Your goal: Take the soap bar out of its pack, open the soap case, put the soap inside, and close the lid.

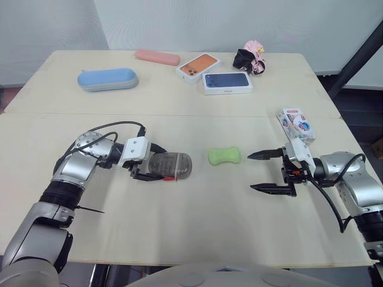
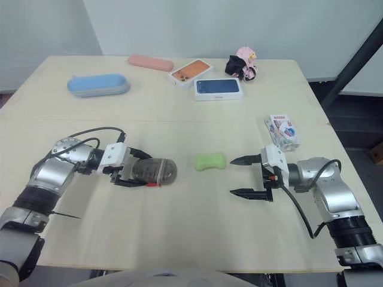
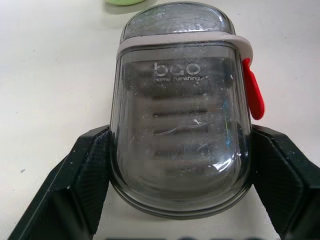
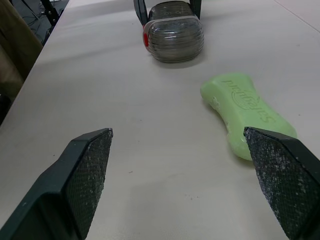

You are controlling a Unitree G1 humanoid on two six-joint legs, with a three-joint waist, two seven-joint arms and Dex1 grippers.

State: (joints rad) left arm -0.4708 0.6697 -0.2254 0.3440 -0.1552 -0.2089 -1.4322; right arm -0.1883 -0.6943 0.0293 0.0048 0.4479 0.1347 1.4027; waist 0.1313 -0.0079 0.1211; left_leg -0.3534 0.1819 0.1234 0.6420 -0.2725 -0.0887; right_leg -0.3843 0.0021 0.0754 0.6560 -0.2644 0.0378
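Pale tabletop: my left gripper pinches the soap case, likely steadying it; my right gripper, spread wide, faces the soap bar ahead.

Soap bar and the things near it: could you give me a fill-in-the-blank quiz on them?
The soap bar lying bare on the table is ____ in colour. The left gripper is shut on the smoky soap case, which has a small ____ tab. The right gripper has its fingers ____, holding nothing. Missing: green; red; open.
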